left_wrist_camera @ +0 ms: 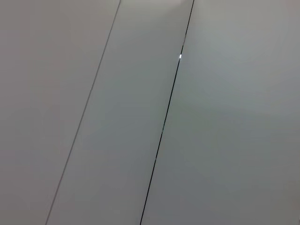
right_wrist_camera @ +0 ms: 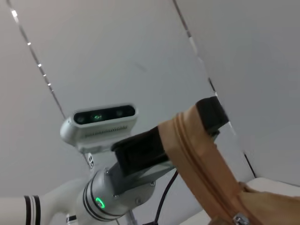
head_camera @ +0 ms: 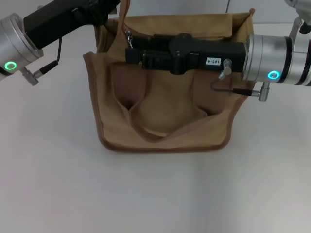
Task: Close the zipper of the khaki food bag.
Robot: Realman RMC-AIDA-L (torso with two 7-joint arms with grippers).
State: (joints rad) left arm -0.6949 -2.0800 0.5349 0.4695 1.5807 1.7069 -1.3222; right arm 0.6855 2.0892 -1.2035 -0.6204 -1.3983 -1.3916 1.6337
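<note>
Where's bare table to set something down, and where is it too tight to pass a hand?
Free: the table in front of the bag, and the strips on both sides of it under the arms. Crowded: the bag's top, where the right gripper lies along the zipper and the left gripper holds the end of the zipper strip at the back left corner.

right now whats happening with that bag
The robot is working on the khaki food bag, which stands upright on the white table. The right gripper reaches across the bag's top, near the shiny pull tab of the zipper at the bag's left end. The left gripper holds up the end of the zipper strip at the back left corner.
</note>
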